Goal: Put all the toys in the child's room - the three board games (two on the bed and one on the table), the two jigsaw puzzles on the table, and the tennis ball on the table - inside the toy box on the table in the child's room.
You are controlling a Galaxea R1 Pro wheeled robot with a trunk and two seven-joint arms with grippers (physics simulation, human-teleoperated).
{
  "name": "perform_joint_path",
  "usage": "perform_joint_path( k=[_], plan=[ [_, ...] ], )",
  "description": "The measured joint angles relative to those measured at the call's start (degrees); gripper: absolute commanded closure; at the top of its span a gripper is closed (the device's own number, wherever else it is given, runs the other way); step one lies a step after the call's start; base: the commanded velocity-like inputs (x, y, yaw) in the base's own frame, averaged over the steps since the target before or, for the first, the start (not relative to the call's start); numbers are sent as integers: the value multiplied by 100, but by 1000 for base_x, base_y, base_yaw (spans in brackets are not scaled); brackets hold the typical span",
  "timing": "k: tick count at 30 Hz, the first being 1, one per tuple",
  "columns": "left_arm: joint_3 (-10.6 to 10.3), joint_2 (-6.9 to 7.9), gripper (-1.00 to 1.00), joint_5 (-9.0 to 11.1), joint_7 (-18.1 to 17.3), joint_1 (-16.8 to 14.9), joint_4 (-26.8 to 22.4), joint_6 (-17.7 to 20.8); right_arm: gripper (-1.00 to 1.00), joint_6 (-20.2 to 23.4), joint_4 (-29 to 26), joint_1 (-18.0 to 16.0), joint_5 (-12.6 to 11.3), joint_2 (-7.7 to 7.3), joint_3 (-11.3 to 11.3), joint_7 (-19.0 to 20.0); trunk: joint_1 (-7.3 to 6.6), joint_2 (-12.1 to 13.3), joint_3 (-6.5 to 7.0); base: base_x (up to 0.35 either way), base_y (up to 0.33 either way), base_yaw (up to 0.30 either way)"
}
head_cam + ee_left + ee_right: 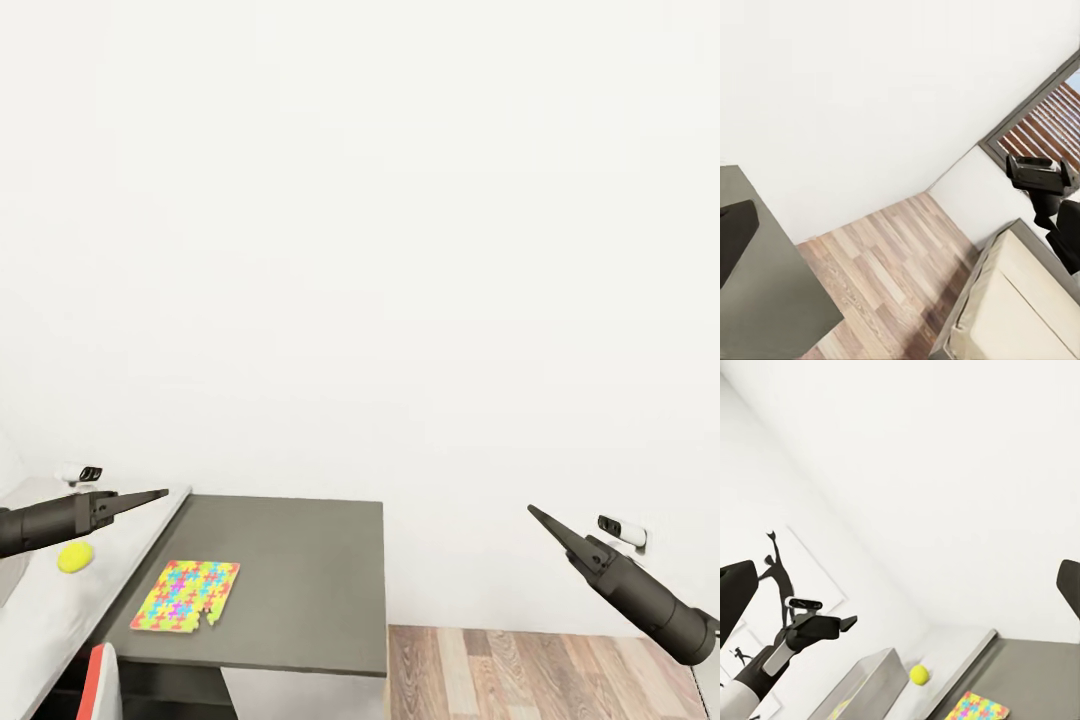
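Flat on the dark table section, near its left edge, lies a jigsaw, its slightly longer side running near to far and leaning right. Just left, the ball sits on the white top, the grey bin beyond it. Left gripper is open above the ball; right gripper hangs over the floor, its fingers spread in its wrist view.

1. Puzzle: bright multicoloured sheet, flat on the dark grey table, lower left.
2. Ball: yellow-green, on the white top, far left.
3. Bin: light grey, possibly holding something colourful.
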Motion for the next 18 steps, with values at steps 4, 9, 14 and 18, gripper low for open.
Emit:
perform_joint_path(
  k=[4, 9, 14, 18],
  plan=[
    [0, 1, -100, 4, 0, 0, 0, -2, -100, 0, -1, 0, 1, 4, 7, 0, 0, -1, 6, 187, -92, 189],
    [-2, -9, -100, 2, 0, -2, 2, 1, -100, -1, -1, 1, 0, 5, 13, -1, 0, -1, 8, 227, -36, 44],
    [-3, -18, -100, 2, -1, -3, 1, 0, -100, -1, -2, 1, -1, 4, 13, -1, 0, -3, 21, 274, -80, -89],
    [-5, -16, -100, 8, -1, -4, -3, 0, -100, -1, -2, 1, -4, -2, 13, -1, 1, -4, 42, 192, -13, -138]
  ],
)
